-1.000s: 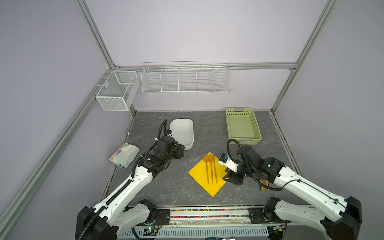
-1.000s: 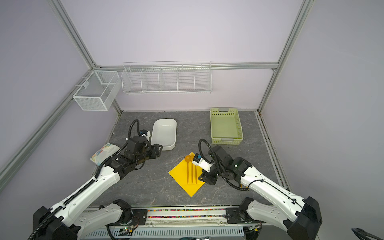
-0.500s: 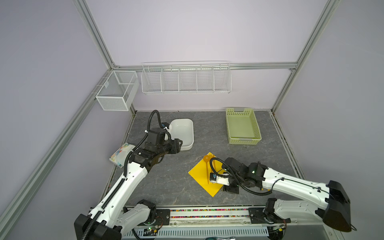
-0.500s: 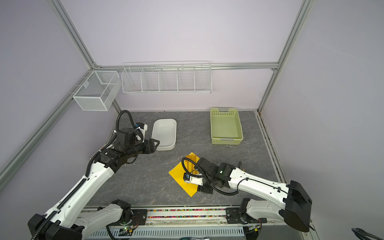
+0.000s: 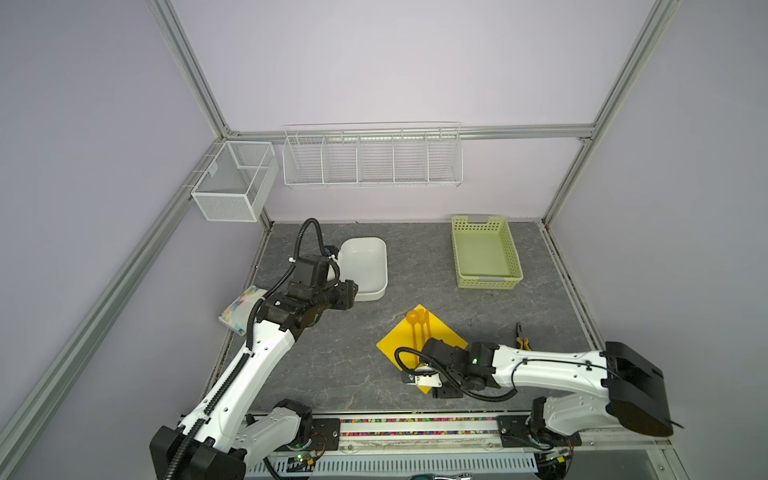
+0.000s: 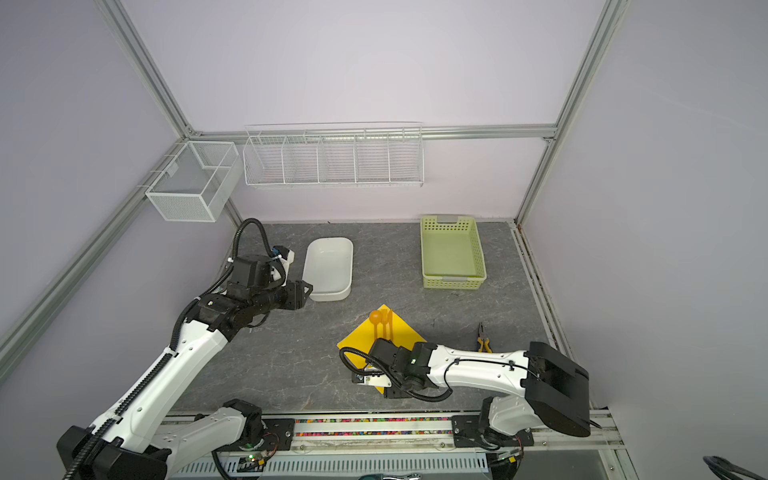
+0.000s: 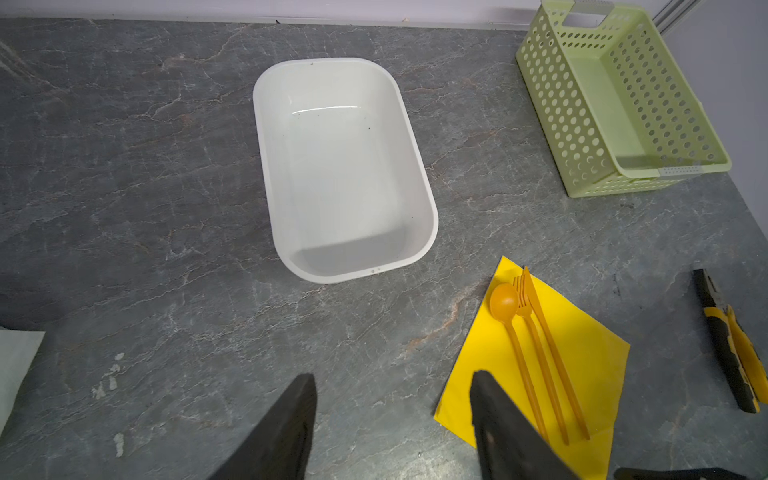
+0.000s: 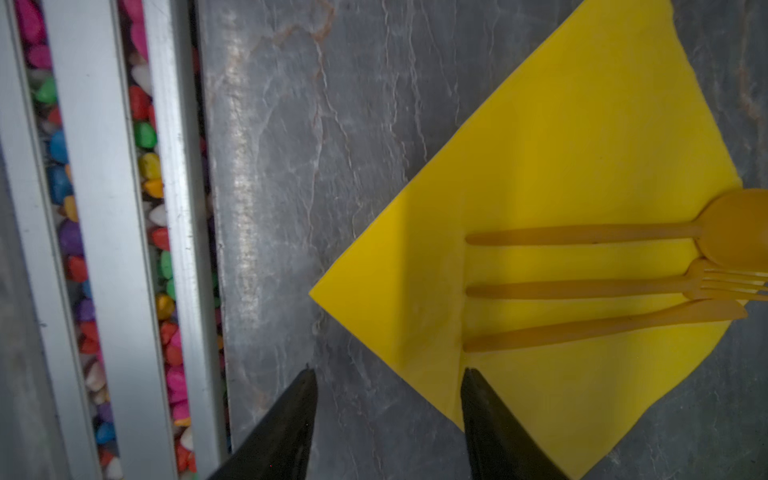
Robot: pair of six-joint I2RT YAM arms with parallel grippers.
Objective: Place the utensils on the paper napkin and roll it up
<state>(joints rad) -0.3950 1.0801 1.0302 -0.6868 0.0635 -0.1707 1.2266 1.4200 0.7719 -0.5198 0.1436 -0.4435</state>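
Beneath right arm (image 5: 548, 368), paper napkin (image 5: 398, 343) and utensils (image 5: 414, 317) half hidden, both jaws wide, empty.

Lilac walls (image 5: 374, 62), grey stone tabletop (image 5: 332, 365), aluminium frame (image 5: 195, 70)

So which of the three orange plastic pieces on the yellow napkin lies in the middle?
The orange plastic fork: pronged tip, flanked by the round-bowled orange spoon and the flat orange knife.
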